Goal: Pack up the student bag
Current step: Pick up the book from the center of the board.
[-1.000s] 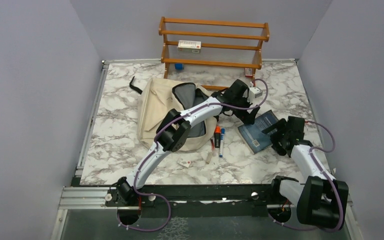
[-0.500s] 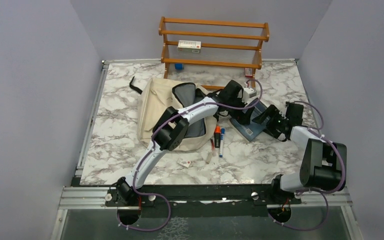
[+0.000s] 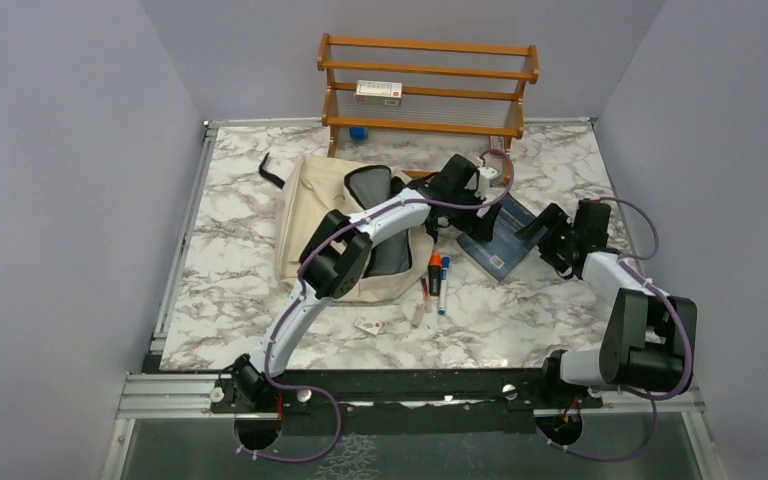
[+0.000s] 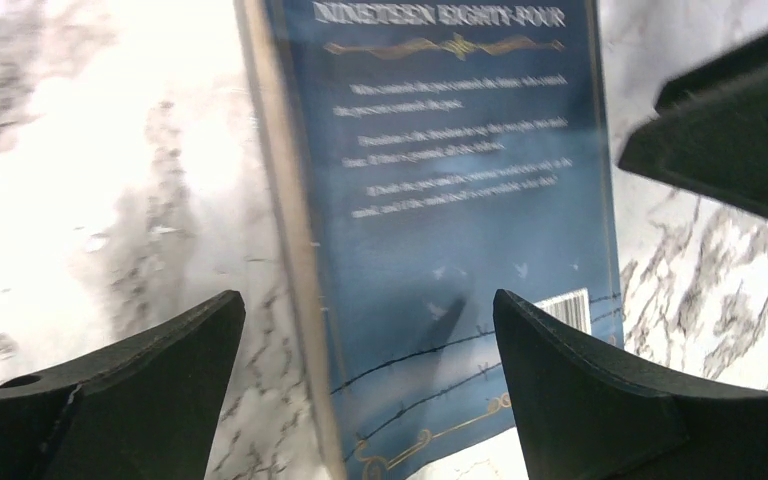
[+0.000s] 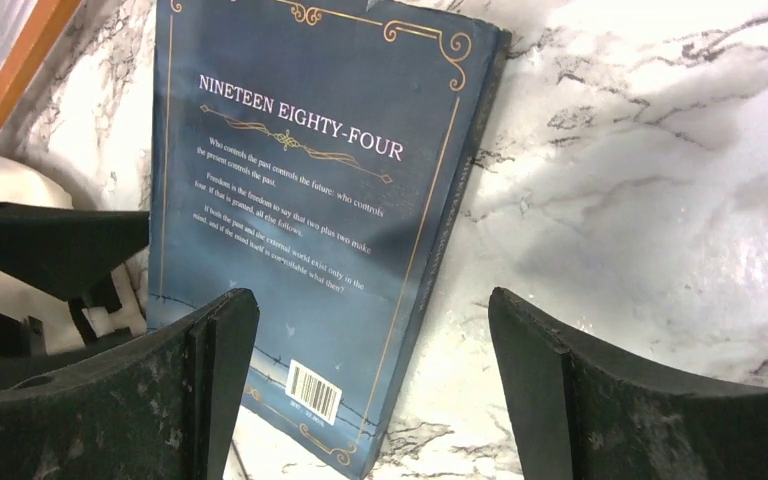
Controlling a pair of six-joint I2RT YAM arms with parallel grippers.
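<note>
Left gripper [image 4: 365, 310] is held wide open with nothing gripped, and one long edge of the blue book [image 3: 500, 235] is seen between its fingers. The student bag [image 3: 315, 215] is laid to its left, under its arm. Right gripper [image 5: 372, 300], also spread wide and empty, is placed over the book's opposite edge.

Overhead shot's evenly lit. Left wrist view's blurry, glare blowing out the glossy white-and-grey marble tabletop [image 4: 90, 150], lamp probably overhead. Right wrist's crisper.
</note>
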